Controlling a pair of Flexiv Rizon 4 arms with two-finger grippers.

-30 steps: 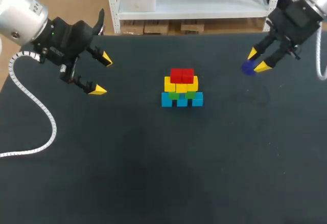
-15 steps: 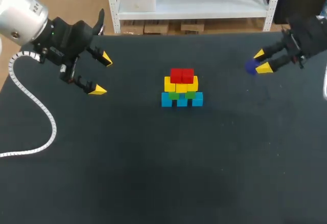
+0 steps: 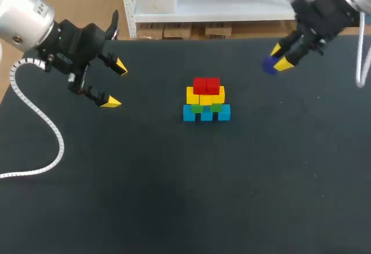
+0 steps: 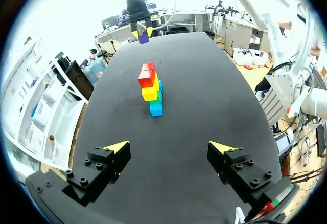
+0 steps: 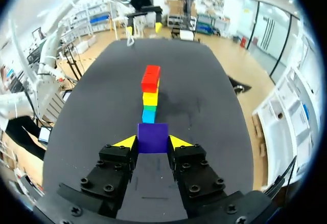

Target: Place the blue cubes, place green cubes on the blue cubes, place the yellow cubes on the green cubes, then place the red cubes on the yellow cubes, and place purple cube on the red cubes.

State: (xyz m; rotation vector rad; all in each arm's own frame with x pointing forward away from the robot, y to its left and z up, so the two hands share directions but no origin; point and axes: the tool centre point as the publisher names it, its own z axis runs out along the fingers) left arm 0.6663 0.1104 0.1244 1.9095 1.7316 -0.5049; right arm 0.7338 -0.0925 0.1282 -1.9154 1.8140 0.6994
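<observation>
A stepped stack of cubes (image 3: 206,100) stands mid-table: blue cubes (image 3: 207,113) at the base, green cubes (image 3: 207,108) above them, then yellow cubes (image 3: 205,96), with red cubes (image 3: 206,84) on top. My right gripper (image 3: 277,57) hangs above the table's far right, shut on the purple cube (image 3: 269,64). The right wrist view shows that purple cube (image 5: 153,137) pinched between the yellow tips, the stack (image 5: 150,93) straight ahead of it. At the far left my left gripper (image 3: 115,83) is open and holds nothing; its wrist view has the stack (image 4: 151,88) ahead.
The black table (image 3: 185,196) carries nothing else. A white coiled cable (image 3: 36,118) trails from my left arm over the table's left side.
My right gripper, with the purple cube in it, swung right and then came back left and farther toward the back edge. The left arm and the stack stayed where they were.
</observation>
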